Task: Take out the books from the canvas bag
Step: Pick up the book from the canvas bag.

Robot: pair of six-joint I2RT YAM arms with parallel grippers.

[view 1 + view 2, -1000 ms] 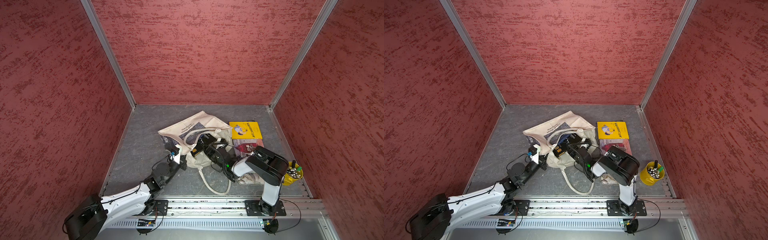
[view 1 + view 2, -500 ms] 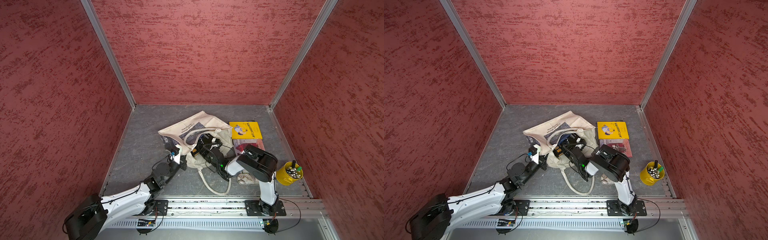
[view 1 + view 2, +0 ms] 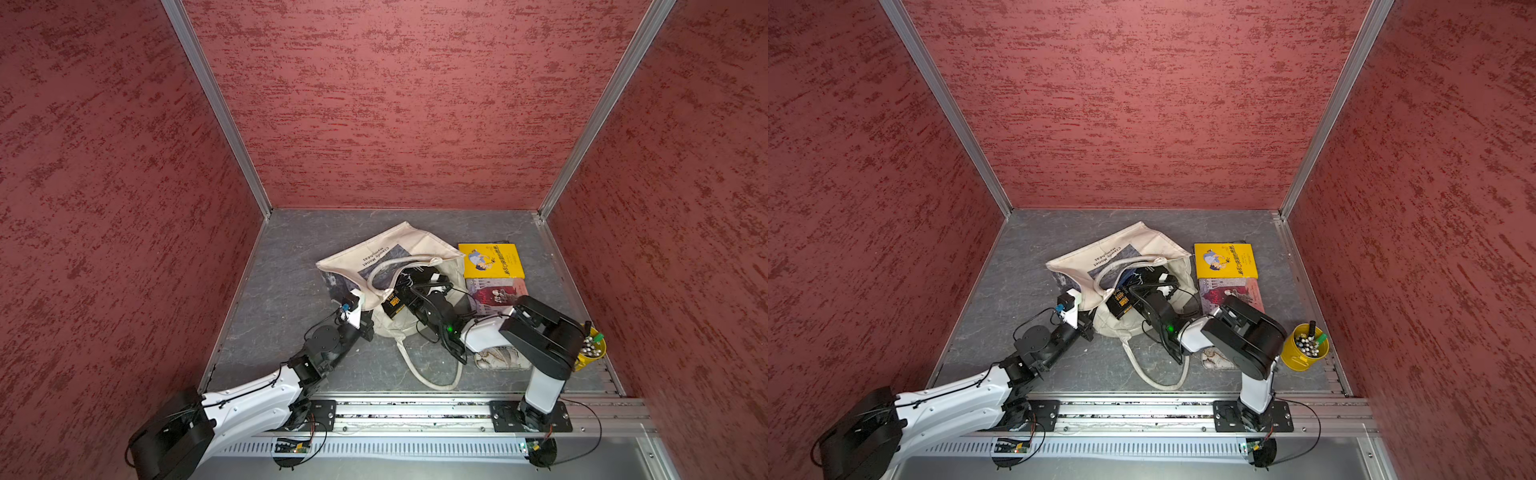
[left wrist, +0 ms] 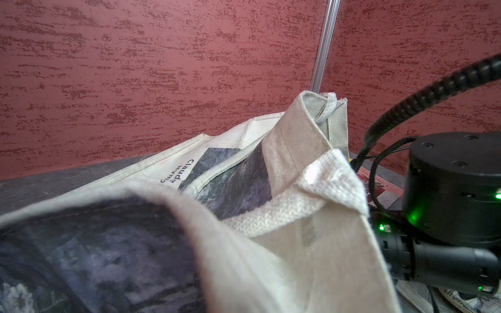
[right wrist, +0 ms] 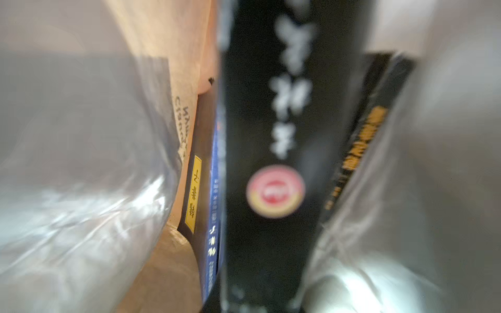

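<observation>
The canvas bag (image 3: 399, 249) lies on its side in the middle of the grey tabletop (image 3: 291, 270). Its mouth is turned toward the arms, and one long handle (image 3: 430, 385) trails over the tabletop toward the rail.

The left gripper (image 3: 362, 309) sits at the left corner of the mouth. Its jaws are pressed together, pinching the bag's hem. In the left wrist view we see the raised rim (image 4: 298, 130) close to the lens, and the cloth hides the jaws themselves.

The right gripper (image 3: 409, 277) reaches into the open mouth. In the right wrist view blurred folds of cloth stand on either side of a pack of books inside the bag. A black book with a round red sticker (image 5: 271, 135) is in the middle, a dark blue book (image 5: 214, 203) is right beside it, and a dark spine with orange print (image 5: 360, 141) is on the other side. We cannot tell whether the right gripper's jaws press on the books or stand just off them.

In both top views a black book with yellow-orange lettering (image 3: 392, 303) pokes out of the mouth beside the right gripper. Two books lie out on the tabletop to the right of the bag. One is a yellow book (image 3: 492, 259), and a reddish-brown book (image 3: 494, 296) touches it on the near side. A patterned pouch (image 3: 503, 358) lies under the right arm, and a yellow cup of pens (image 3: 593, 353) stands near the right edge.
</observation>
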